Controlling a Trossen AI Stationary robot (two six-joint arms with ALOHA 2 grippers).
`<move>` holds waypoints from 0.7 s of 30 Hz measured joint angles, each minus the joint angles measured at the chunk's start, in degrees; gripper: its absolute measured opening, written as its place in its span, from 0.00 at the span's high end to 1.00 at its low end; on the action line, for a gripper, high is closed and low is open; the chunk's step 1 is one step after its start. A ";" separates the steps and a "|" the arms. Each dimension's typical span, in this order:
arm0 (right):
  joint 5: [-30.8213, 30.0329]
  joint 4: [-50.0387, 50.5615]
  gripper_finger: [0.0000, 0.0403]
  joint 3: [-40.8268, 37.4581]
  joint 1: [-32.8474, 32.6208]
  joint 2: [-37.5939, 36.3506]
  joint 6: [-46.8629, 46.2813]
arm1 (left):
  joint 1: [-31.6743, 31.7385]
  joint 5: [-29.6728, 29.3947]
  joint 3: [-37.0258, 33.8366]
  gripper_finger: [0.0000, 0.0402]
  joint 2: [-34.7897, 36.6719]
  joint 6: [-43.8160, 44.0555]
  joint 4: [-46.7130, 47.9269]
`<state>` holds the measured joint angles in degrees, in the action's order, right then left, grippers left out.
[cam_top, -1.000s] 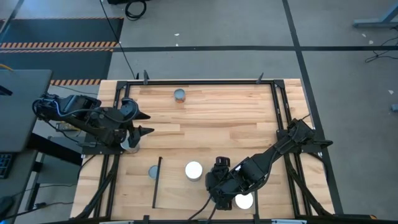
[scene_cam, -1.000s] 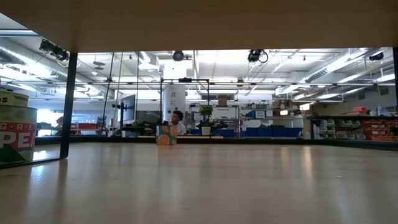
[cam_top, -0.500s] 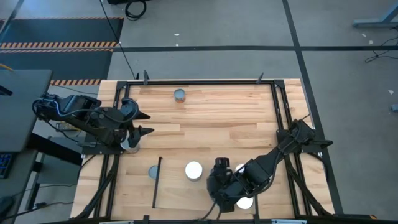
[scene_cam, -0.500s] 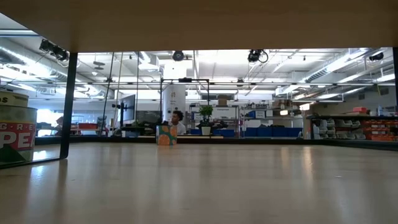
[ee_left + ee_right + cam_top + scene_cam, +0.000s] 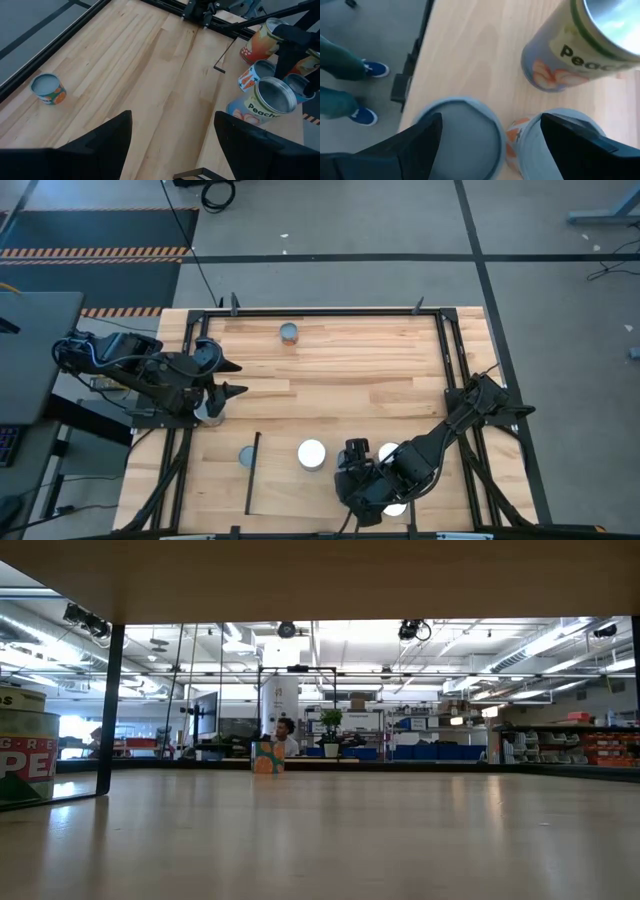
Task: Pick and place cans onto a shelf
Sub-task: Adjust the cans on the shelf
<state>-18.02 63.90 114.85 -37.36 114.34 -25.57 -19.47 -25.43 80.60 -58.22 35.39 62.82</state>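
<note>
From above I have the left gripper (image 5: pixel 228 378) parked at the table's nine o'clock edge, jaws spread and nothing between them; a can (image 5: pixel 210 412) stands just under it, close to the arm. Its wrist camera looks across the bare planks to a lone orange-labelled can (image 5: pixel 48 88) and, farther off, a cluster of peach-labelled cans (image 5: pixel 265 102) around the other arm.

Moving right, a grey-topped can (image 5: pixel 247 456) stands at about seven o'clock, just outside the shelf's black bar (image 5: pixel 251 472). The shelf (image 5: pixel 285 490) lies at six o'clock with a white-topped can (image 5: pixel 312 453) near its far edge. Another grey can (image 5: pixel 289 333) stands alone near twelve o'clock.

The right gripper (image 5: pixel 356 492) hangs low over the shelf's right part, at roughly five o'clock, with white-topped cans (image 5: pixel 389 452) showing just beside the arm. Its wrist view shows the jaws wide apart, a fingertip over each of two grey-topped cans, and a tall peach can (image 5: pixel 580 47) beyond. A person's blue shoes (image 5: pixel 367 92) show off the table edge.
</note>
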 joint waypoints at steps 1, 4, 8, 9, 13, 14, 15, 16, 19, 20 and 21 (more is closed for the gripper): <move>0.46 -0.55 0.14 0.00 0.04 -0.02 0.32 | 0.00 0.00 0.00 0.29 0.00 0.01 0.01; 0.29 -2.48 0.14 0.00 -0.11 0.00 2.44 | 0.01 0.00 0.00 0.29 0.00 0.03 0.00; -0.64 -2.55 0.14 0.00 -0.29 0.00 2.73 | 0.01 0.00 0.00 0.29 0.00 0.02 0.01; -0.78 -2.25 0.14 0.00 -0.29 0.00 2.26 | -0.01 0.00 0.00 0.29 0.00 0.03 -0.01; -0.98 -1.89 0.14 0.24 -0.22 0.02 -0.22 | 0.01 0.00 0.00 0.29 0.00 0.04 -0.01; -0.62 -1.63 0.14 0.73 -0.32 0.05 -0.32 | 0.01 0.00 0.00 0.29 0.00 0.05 0.00; -0.06 -1.66 0.14 1.35 -0.52 0.05 -0.36 | -0.01 0.00 0.00 0.29 -0.01 0.03 0.01; 0.85 -1.82 0.14 1.99 -0.76 0.04 -0.38 | -0.01 0.00 0.00 0.29 0.00 0.03 0.01; 6.57 -3.13 0.14 2.89 -1.07 -0.02 -1.43 | -0.01 0.00 0.00 0.29 0.00 0.02 0.01; 8.82 -3.72 0.14 2.89 -1.07 -0.02 -2.36 | 0.00 0.00 0.00 0.29 0.00 -0.02 0.01; 10.73 -4.25 0.14 2.88 -1.07 0.00 -3.33 | 0.01 0.00 0.00 0.29 0.00 -0.03 -0.01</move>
<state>-7.29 59.65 117.73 -38.44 114.34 -28.90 -19.46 -25.43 80.60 -58.22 35.35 62.81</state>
